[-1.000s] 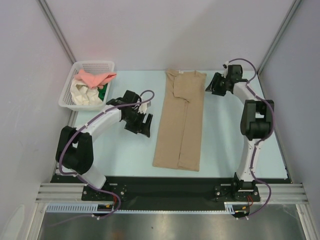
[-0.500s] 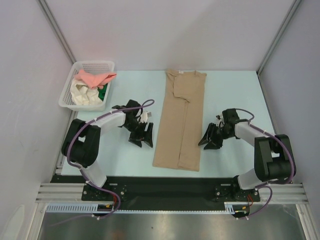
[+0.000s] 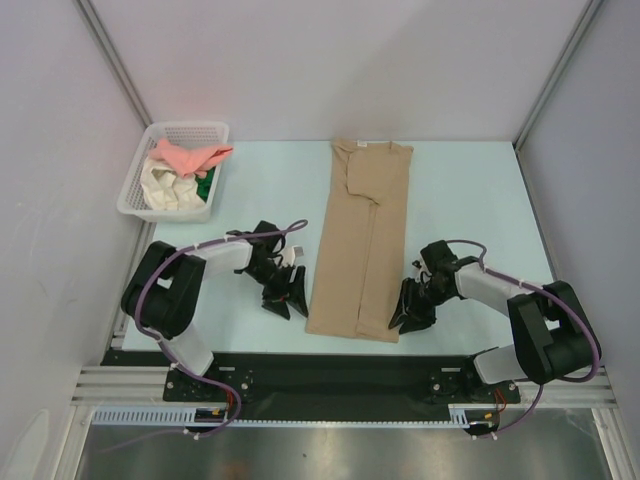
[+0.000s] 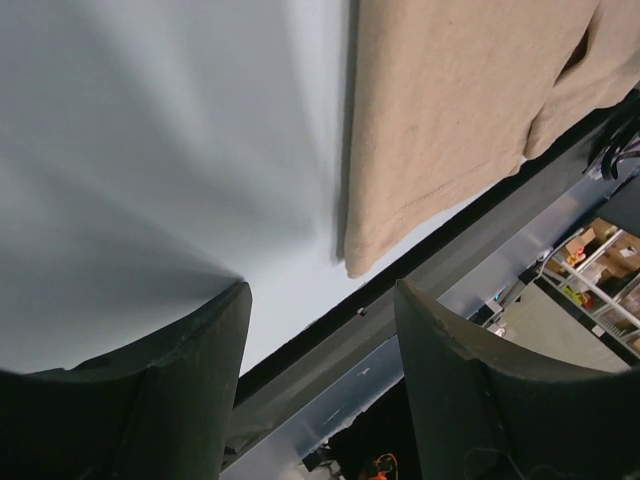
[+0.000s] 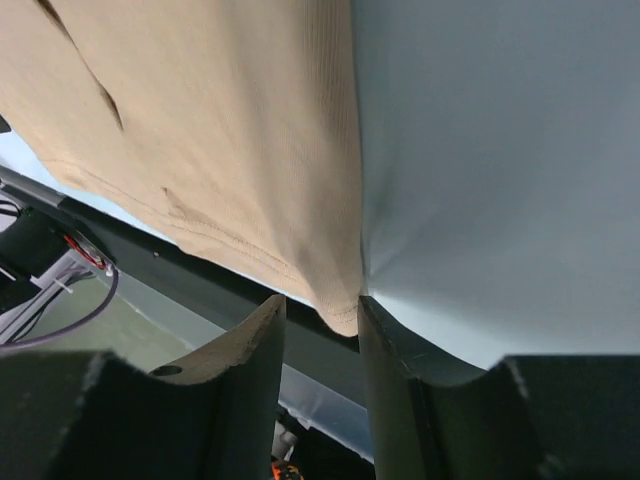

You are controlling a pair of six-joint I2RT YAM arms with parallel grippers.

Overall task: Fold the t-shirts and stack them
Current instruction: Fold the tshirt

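Barely in R tool: shirt corner

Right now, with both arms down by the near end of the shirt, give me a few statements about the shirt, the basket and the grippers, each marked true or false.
1. The tan t-shirt lies as a long narrow strip, collar at the far end. True.
2. The white basket is empty. False: it holds pink cloth, cream-white cloth and a bit of green cloth.
3. The left gripper is clamped on the tan t-shirt. False: its fingers are wide apart, and the shirt's near left corner lies ahead of them, untouched.
4. The right gripper has a finger on either side of the shirt's near right corner. True: a gap shows between the fingers.
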